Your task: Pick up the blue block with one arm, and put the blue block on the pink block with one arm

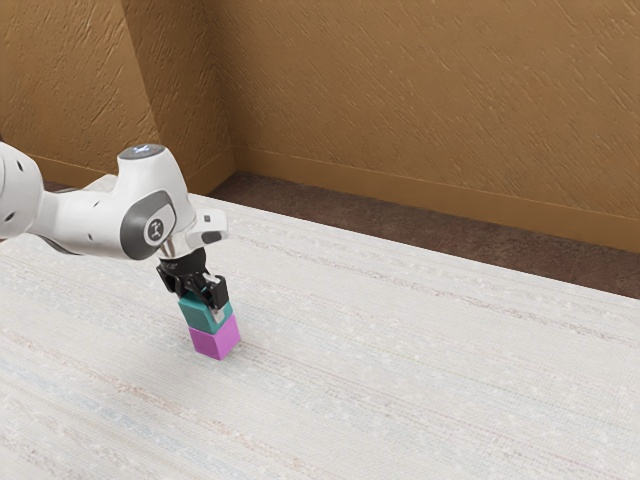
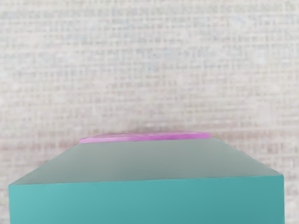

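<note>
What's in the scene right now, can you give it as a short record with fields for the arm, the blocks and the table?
arm: white arm, coming in from the exterior view's left
blue block: blue block, teal in tone, upright, resting on the pink block
pink block: on the table, under the blue block, roughly aligned
fingers: fingers closed on the blue block's upper sides
table: pale, streaked top

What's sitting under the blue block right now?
The pink block is directly under the blue block, which the end effector grips. In the wrist view a pink sliver shows past the blue block's edge; the pink block's top face is covered.
</note>
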`<act>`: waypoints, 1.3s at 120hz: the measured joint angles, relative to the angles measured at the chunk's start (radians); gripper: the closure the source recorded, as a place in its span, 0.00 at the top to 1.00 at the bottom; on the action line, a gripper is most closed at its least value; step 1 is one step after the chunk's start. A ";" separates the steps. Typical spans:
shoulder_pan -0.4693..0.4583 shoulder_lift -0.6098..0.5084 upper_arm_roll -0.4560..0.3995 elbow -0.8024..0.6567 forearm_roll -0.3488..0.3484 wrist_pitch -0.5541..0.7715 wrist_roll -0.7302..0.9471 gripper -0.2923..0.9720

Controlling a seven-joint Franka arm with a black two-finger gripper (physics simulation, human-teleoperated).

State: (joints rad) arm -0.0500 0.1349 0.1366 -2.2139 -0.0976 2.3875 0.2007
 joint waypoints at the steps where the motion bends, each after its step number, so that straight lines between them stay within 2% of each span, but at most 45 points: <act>1: 0.000 0.000 0.000 0.000 0.000 0.000 0.000 0.55; 57: -0.005 -0.001 0.001 -0.001 -0.004 -0.003 0.009 0.58; 98: -0.008 -0.006 0.001 0.000 -0.004 -0.004 0.014 0.71; 156: -0.018 -0.046 0.015 0.001 -0.005 -0.004 0.016 0.74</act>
State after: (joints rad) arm -0.0679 0.0887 0.1512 -2.2133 -0.1027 2.3839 0.2166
